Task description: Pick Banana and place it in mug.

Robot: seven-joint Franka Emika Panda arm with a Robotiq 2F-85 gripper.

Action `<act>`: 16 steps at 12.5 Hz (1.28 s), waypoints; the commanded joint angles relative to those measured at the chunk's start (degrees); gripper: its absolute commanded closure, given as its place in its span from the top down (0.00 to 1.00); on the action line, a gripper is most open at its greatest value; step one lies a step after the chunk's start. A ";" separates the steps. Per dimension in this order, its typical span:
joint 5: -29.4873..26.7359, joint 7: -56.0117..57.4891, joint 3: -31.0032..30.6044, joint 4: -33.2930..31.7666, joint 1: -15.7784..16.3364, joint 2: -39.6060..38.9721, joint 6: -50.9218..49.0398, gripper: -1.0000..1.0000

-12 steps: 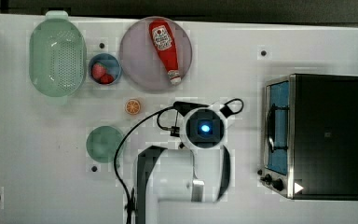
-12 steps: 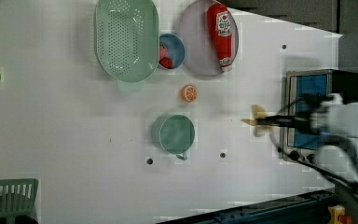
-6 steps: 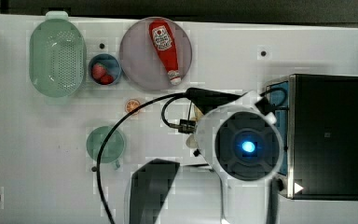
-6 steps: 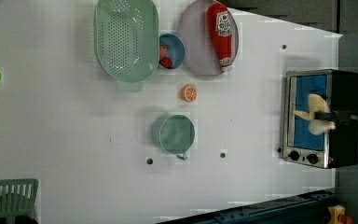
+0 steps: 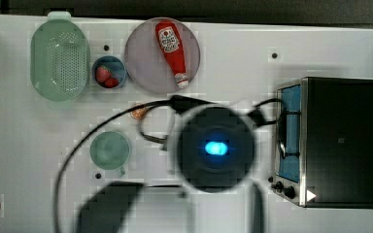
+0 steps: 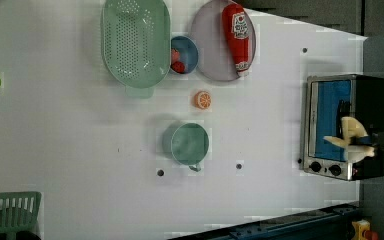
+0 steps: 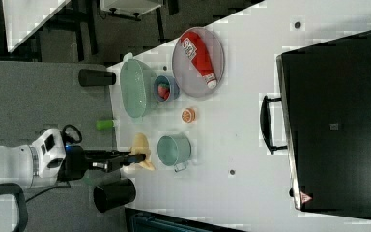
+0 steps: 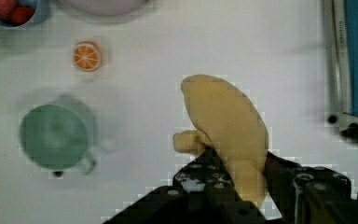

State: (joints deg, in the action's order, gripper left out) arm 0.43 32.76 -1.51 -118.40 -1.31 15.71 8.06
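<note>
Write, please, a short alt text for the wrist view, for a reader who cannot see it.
The gripper holds a pale yellow banana above a white table. On the table stand an empty teal-green mug and an orange slice; a toaster oven shows at one edge.

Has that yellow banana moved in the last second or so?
Yes. In the left view the banana, held in the pincer, has shifted rightward, from over the white table to in front of the toaster oven.
</note>
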 commanded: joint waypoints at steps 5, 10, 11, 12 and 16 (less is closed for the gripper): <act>-4.63 -30.89 -17.87 -1.03 4.57 -8.92 7.41 0.31; -4.57 -40.43 -23.42 -7.00 4.65 -15.96 23.19 0.31; -4.46 -41.55 -23.87 -8.76 4.68 -17.03 26.36 0.31; -4.40 -42.40 -24.14 -10.44 4.67 -18.04 29.42 0.31; -4.30 -42.70 -24.13 -15.46 4.67 -21.68 39.22 0.31</act>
State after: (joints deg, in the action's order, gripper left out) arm -3.28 -7.04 -25.51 -134.62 3.38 -5.93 46.08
